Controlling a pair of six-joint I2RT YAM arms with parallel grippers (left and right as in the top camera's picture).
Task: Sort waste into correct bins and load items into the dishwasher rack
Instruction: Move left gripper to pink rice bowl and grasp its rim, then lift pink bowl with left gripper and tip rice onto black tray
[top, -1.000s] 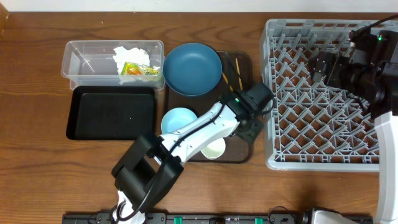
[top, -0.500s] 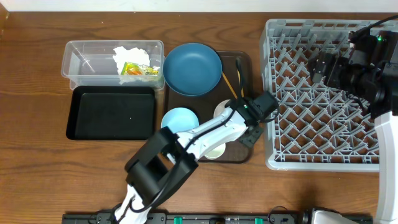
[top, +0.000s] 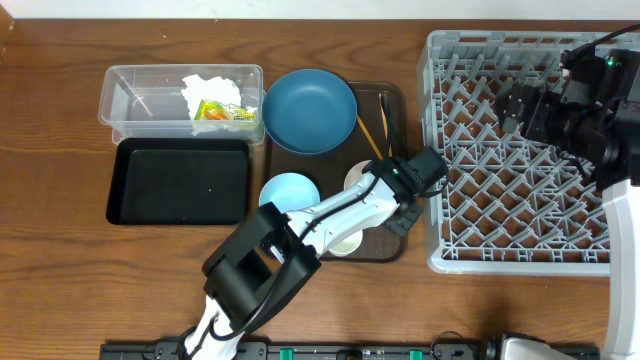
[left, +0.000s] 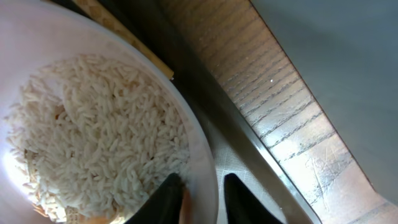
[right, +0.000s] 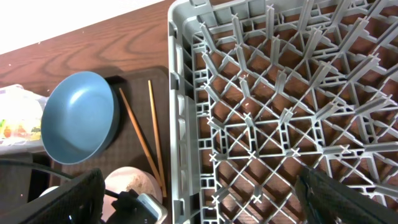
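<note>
The left arm (top: 320, 215) lies slantwise across the brown serving tray (top: 396, 105), partly covering the light blue bowl (top: 285, 188) and small pale cup (top: 346, 243). Only a narrow gap separates that tray from the big grey pegged crate (top: 500, 240). The shallow black rectangular tray (top: 160, 175) is open from above, and so is most of the crate. The right arm (top: 600, 110) hangs over the crate's far right corner.

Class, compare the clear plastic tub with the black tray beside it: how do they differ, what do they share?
The clear tub is see-through and deeper; the black tray is opaque and shallow. The tub holds crumpled tissue and a snack wrapper; the tray holds neither. Both are rectangular and similar in footprint.
</note>
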